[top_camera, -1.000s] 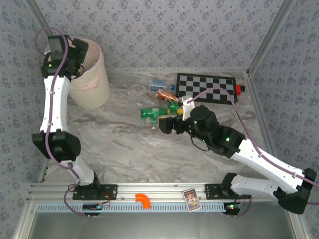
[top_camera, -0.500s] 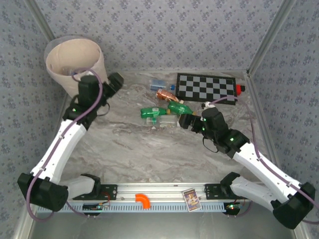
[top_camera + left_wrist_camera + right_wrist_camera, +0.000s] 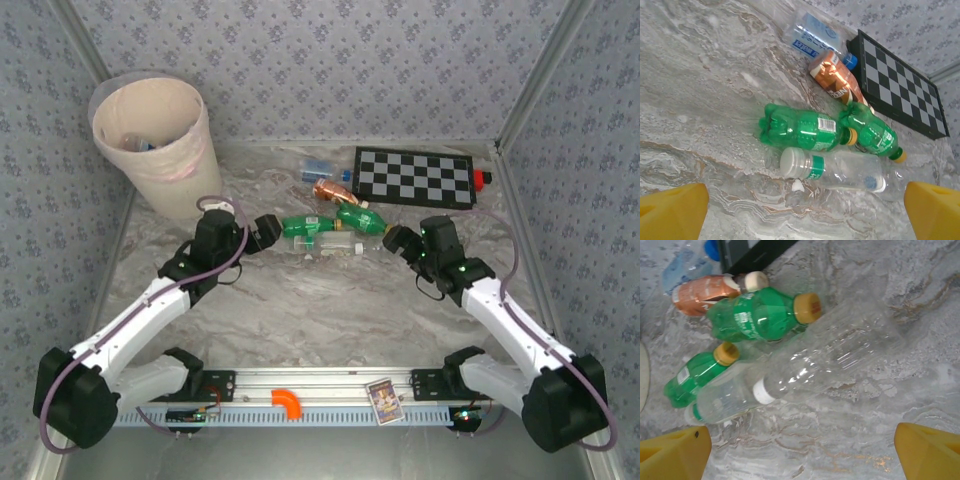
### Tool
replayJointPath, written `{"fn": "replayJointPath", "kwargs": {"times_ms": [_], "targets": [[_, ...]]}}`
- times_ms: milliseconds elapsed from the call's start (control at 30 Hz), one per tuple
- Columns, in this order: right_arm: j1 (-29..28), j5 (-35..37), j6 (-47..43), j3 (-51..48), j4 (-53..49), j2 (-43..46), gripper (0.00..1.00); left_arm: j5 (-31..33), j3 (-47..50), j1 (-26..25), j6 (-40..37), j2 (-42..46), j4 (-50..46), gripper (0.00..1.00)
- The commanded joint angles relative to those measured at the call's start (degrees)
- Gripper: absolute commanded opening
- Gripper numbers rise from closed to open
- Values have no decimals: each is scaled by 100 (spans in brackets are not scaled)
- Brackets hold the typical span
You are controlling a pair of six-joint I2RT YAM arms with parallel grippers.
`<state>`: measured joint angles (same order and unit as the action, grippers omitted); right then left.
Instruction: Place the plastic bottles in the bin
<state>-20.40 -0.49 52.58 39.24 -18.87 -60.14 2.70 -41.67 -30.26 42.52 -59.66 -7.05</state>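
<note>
Several plastic bottles lie in a cluster mid-table: two green ones [image 3: 305, 227] [image 3: 360, 218], a clear one [image 3: 340, 243], an orange-labelled one [image 3: 330, 192] and a blue-labelled one [image 3: 318, 168]. The peach bin [image 3: 190, 170] stands at the back left with bottles inside. My left gripper [image 3: 268, 228] is open just left of the cluster. In its wrist view the green bottle [image 3: 800, 131] and the clear green-labelled bottle [image 3: 832, 170] lie ahead of the gripper [image 3: 802, 220]. My right gripper [image 3: 395, 240] is open at the cluster's right. A crumpled clear bottle [image 3: 840, 350] lies before that gripper [image 3: 802, 455].
A black-and-white checkerboard [image 3: 415, 177] with a red piece [image 3: 480, 180] at its right end lies behind the bottles. Patterned walls close in the back and sides. On the front rail sit an orange hook [image 3: 287, 402] and a small card [image 3: 383, 400].
My left arm swung from over the bin down to the table, left of the bottles. My right arm drew back to the right, away from the cluster.
</note>
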Motion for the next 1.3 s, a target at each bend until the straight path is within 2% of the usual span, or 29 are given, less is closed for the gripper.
{"fn": "replayJointPath", "kwargs": {"times_ms": [0, 167, 267, 433, 600, 900, 1067, 1167, 1267], "targets": [[54, 103, 345, -10, 154, -344, 95, -95, -66, -164, -546, 80, 441, 100], [49, 283, 686, 13, 436, -936, 96, 36, -210, -283, -960, -203, 486, 100], [85, 365, 798, 184, 243, -1293, 100, 6, -192, -338, -1047, -478, 677, 100], [185, 281, 954, 367, 322, -1687, 100, -79, -454, -405, -1010, -779, 229, 100], [300, 407, 1240, 321, 827, -1906, 100, 391, -362, -743, -1079, -298, -94, 100], [663, 287, 1490, 599, 823, -2499, 100, 860, 325, -1207, -708, 907, -356, 100], [687, 286, 1630, 627, 1302, -2705, 99, 987, 257, -1202, -959, 1025, -653, 100], [692, 210, 1637, 808, 1257, -2958, 97, 1050, 83, -1209, -1097, 973, -892, 100], [711, 106, 1607, 955, 1130, -3188, 93, 1097, 214, -1209, -1040, 974, -723, 100]]}}
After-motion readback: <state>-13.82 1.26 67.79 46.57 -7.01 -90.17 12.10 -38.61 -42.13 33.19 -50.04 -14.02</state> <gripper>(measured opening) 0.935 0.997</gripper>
